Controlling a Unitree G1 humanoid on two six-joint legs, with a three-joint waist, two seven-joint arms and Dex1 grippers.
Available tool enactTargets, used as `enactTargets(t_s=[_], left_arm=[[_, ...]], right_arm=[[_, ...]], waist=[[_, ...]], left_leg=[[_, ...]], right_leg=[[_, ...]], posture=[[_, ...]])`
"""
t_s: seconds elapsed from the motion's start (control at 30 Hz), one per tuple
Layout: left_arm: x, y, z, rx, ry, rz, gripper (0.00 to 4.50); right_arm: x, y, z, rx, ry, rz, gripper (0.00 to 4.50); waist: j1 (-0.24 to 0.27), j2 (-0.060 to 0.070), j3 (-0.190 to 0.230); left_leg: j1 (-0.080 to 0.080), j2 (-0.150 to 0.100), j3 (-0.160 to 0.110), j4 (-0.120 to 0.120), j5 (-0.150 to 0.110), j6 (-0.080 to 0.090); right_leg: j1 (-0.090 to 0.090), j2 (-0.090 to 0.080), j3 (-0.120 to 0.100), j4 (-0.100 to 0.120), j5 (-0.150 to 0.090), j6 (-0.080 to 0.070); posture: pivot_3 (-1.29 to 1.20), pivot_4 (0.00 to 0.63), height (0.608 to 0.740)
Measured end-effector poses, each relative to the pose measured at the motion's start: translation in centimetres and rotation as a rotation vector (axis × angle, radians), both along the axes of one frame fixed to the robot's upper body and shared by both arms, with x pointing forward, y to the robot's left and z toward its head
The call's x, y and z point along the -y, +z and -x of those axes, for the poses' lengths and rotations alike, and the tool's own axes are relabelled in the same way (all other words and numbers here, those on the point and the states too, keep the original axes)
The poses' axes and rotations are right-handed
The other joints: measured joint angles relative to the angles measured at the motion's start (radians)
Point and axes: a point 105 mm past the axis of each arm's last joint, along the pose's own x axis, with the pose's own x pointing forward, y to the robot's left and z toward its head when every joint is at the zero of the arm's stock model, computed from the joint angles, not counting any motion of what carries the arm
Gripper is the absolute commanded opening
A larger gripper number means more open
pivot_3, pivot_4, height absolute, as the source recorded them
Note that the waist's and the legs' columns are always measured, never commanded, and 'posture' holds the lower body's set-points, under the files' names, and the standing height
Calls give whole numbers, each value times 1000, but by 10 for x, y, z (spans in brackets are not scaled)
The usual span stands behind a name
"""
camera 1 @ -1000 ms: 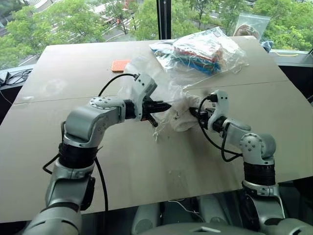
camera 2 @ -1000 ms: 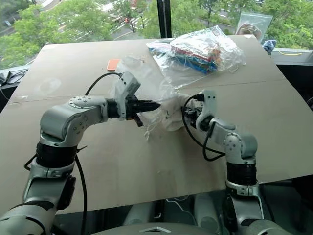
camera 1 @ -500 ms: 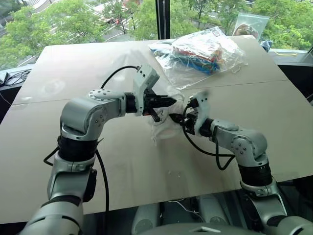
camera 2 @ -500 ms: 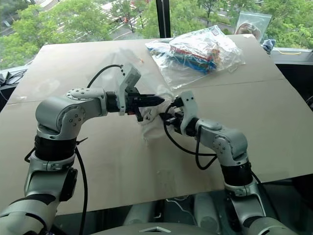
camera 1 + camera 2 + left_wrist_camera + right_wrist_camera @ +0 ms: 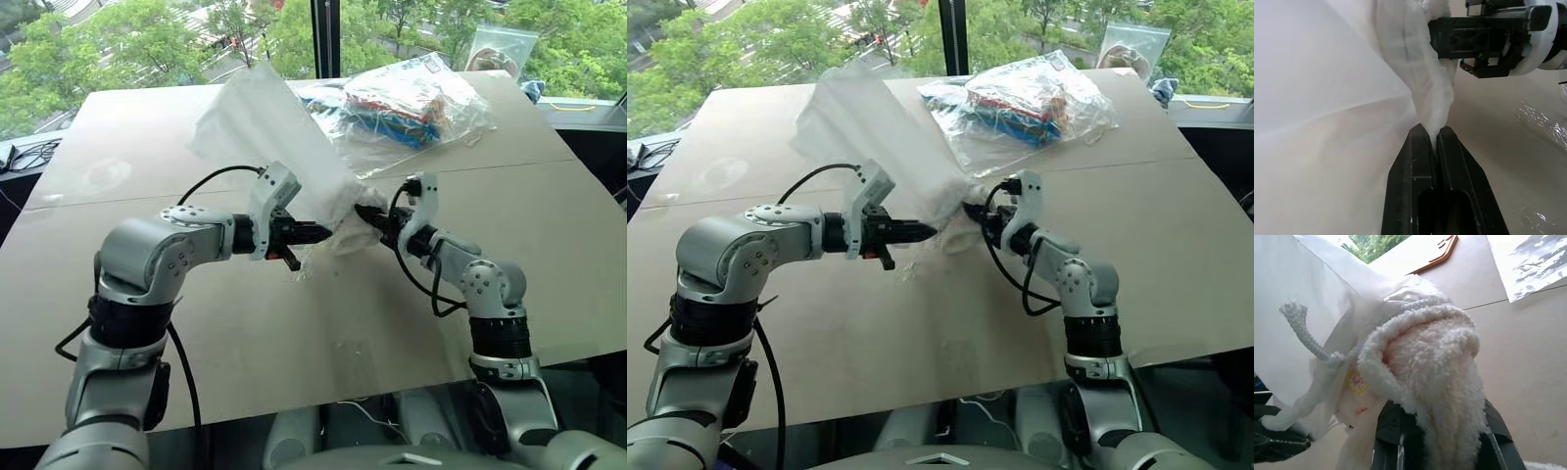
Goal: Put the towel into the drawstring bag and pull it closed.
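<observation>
Quick count: one table (image 5: 294,333), one drawstring bag (image 5: 269,122), one towel (image 5: 1435,362), two grippers, left (image 5: 323,233) and right (image 5: 364,212), plus one clear bag of colourful stuff (image 5: 402,98).

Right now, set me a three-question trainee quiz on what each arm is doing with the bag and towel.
1. True or false: the left gripper has its fingers pinched shut on the drawstring bag.
2. What is draped over the right gripper? A) the towel B) the clear plastic bag of colourful items C) nothing
3. Fill in: the bag's loose body stands ____ the table.

Key
1. True; fabric at the bag's mouth is clamped between the black fingers.
2. A; the towel sits at the bag's mouth, beside the white cord.
3. Above; it is lifted off the table.
</observation>
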Motion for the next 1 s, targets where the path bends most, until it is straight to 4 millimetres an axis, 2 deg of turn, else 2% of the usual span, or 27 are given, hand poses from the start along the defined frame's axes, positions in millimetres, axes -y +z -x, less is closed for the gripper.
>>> enactTargets(t_s=[0.13, 0.33, 0.43, 0.53, 0.6, 0.77, 0.93, 1.0], left_arm=[[9, 11, -6, 7, -16, 106, 0], [24, 41, 0, -115, -95, 310, 0], [24, 43, -1, -167, -88, 361, 0], [18, 38, -1, -218, -69, 347, 0], [16, 36, 3, -233, -83, 322, 0], [26, 30, 13, -295, -146, 318, 0], [31, 18, 29, -335, -189, 289, 0], [23, 9, 31, -355, -162, 271, 0]], right_arm=[[9, 3, 10, 21, 34, 29, 41], [1, 30, 44, 101, 213, 6, 41], [2, 30, 53, 99, 258, 23, 41], [3, 17, 63, 71, 307, 94, 41], [2, 11, 65, 65, 318, 143, 41], [-7, 5, 58, 106, 303, 245, 41], [-16, -5, 47, 68, 276, 205, 41], [-18, -4, 41, 39, 246, 125, 41]], waist=[[3, 0, 0], [-4, 0, 0], [-5, 0, 0], [-7, 0, 0], [-8, 0, 0], [-6, 0, 0], [-7, 0, 0], [-7, 0, 0]], left_leg=[[0, 0, 0, 0, 0, 0], [0, 0, 0, 0, 0, 0], [0, 0, 0, 0, 0, 0], [0, -1, 0, 0, 0, 0], [1, -1, 0, 0, 0, 0], [1, -1, 0, 0, 0, 0], [0, 0, 0, 0, 0, 0], [1, 0, 0, 0, 0, 0]], right_leg=[[0, 0, 0, 0, 0, 0], [0, 1, 0, 0, 0, 0], [0, 1, 0, 0, 0, 0], [0, 1, 0, 0, 0, 0], [0, 1, 0, 0, 0, 0], [0, 1, 0, 0, 0, 0], [0, 1, 0, 1, 0, 0], [0, 1, 1, 1, 0, 0]], posture=[[0, 150, 740], [0, 150, 740], [0, 150, 740], [0, 150, 740], [0, 150, 740], [0, 150, 740], [0, 150, 740], [0, 150, 740]])
